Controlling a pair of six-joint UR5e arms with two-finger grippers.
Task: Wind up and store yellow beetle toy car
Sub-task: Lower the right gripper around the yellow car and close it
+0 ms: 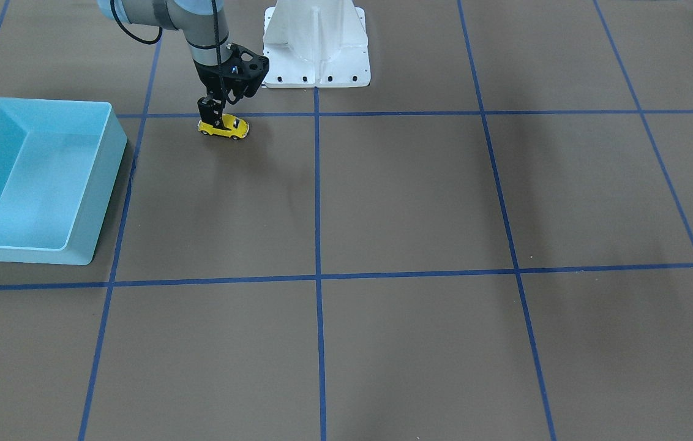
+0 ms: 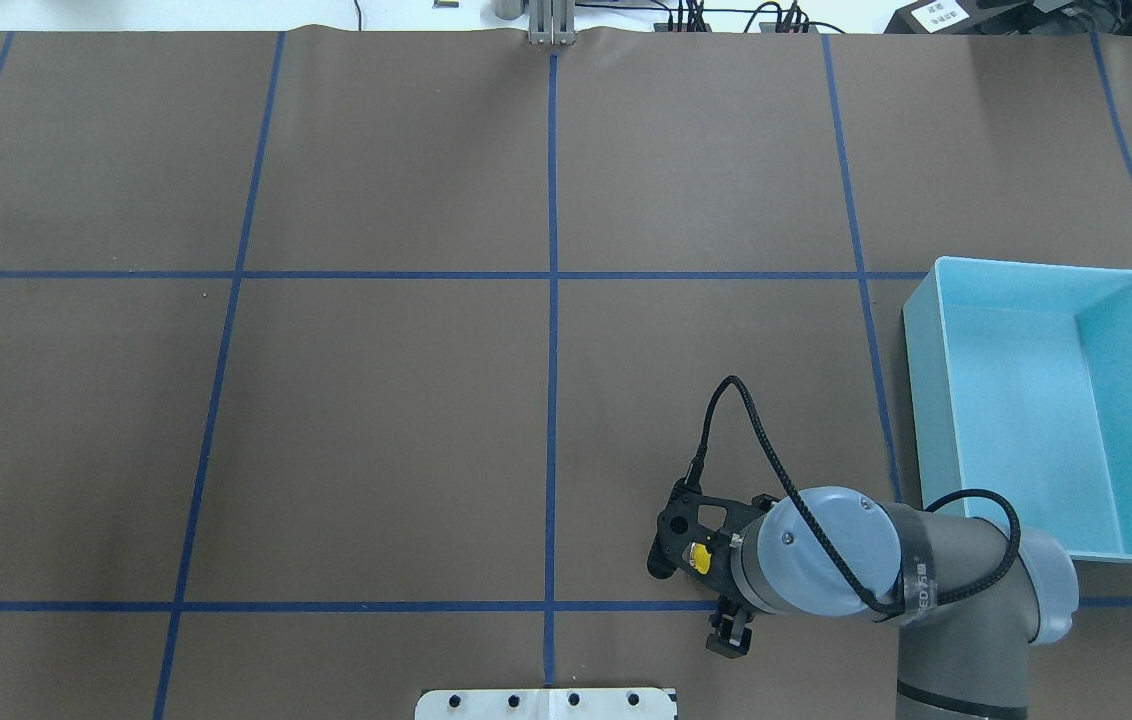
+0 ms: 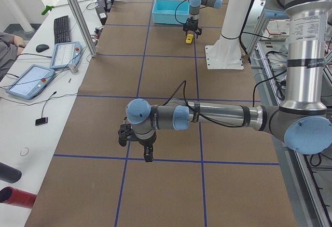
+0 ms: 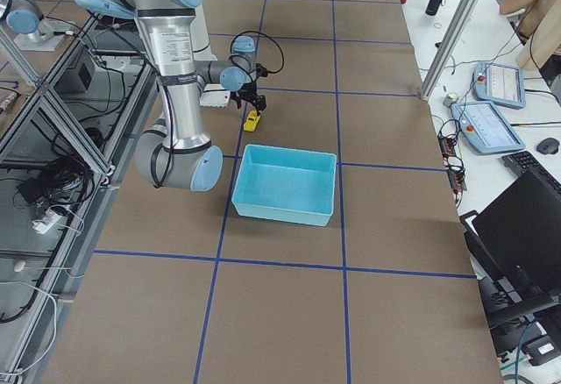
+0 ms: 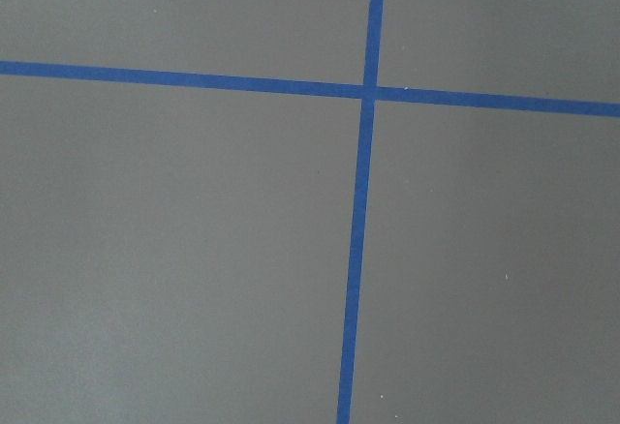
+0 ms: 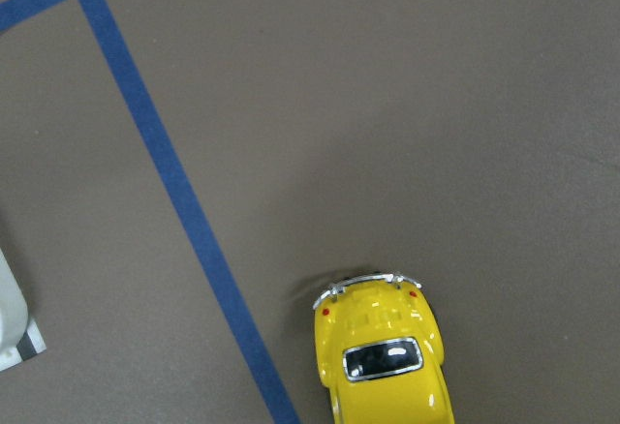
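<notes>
Yellow and tiny, the one beetle toy car [image 1: 230,127] sits on its wheels on the brown table [image 1: 420,196], close to the robot's edge and on the robot's right. It is just off a blue tape line [image 1: 395,113] and near the white base plate [image 1: 316,67].

The right gripper [image 1: 212,120] comes straight down on one end of the car, and its dark fingers [image 1: 210,109] overlap the bodywork in the front-facing view. I cannot tell whether they pinch the car or stand a little apart. From overhead the right wrist covers nearly the whole car, leaving only a speck of yellow. The right wrist camera sees the car's rear window and bumper at the bottom of its view.

One light blue bin [image 1: 86,184] stands towards the table's right end, well apart from the car, with a tape line running between them.

Two arms are in view. The left gripper [image 3: 148,153] hangs well above the left half of the table near a tape crossing; how its fingers stand I cannot tell.
</notes>
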